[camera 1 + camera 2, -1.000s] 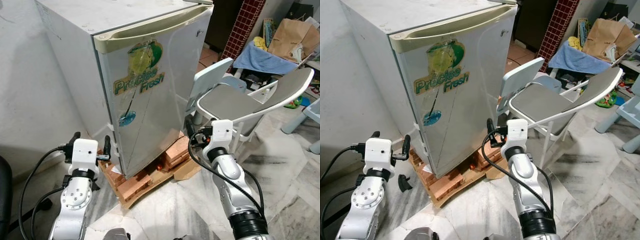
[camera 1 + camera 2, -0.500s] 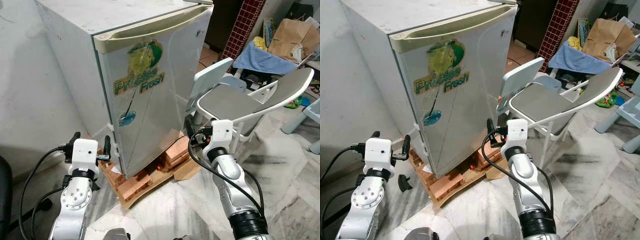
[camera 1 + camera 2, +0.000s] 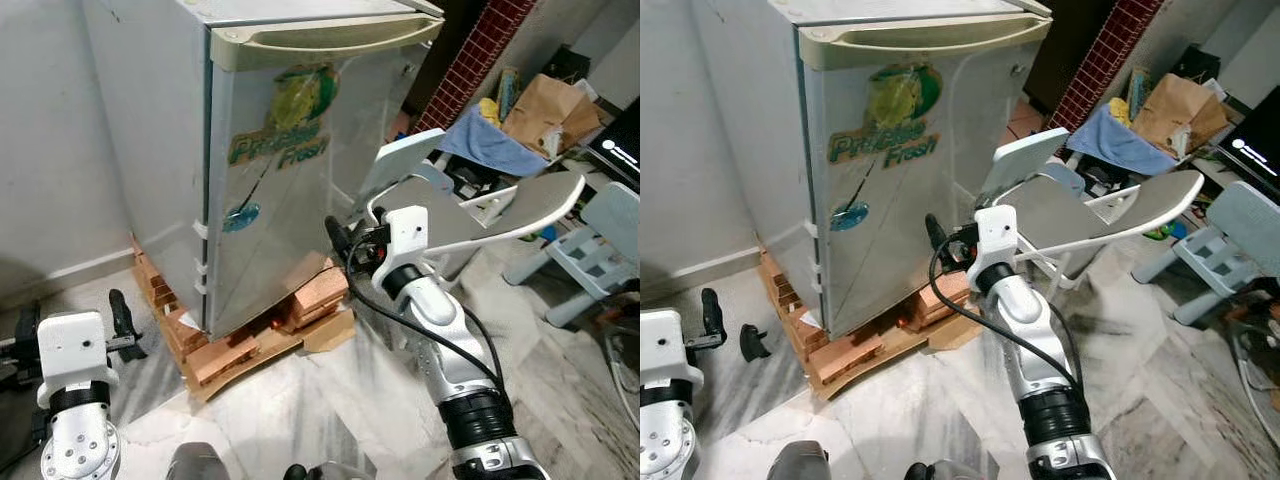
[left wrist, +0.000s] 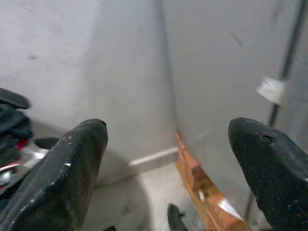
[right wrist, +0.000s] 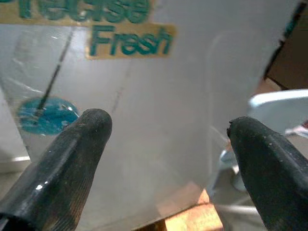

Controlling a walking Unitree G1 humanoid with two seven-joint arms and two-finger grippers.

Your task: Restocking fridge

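The view swings rightward as the right gripper (image 5: 163, 139), fingers spread wide and empty, nears the closed grey "Precise Fresh" fridge (image 3: 270, 170) at twelve o'clock; the left gripper (image 4: 168, 144) gapes empty.

Marble floor (image 3: 330, 400) under brick stack (image 3: 215, 355) carrying fridge (image 3: 290, 170); chair (image 3: 470, 215) alongside.

We see a folding chair (image 3: 470, 205), a blue cloth (image 3: 485, 145), a paper bag (image 3: 545, 105) and bricks (image 3: 235, 340) over marble floor (image 3: 340, 410).
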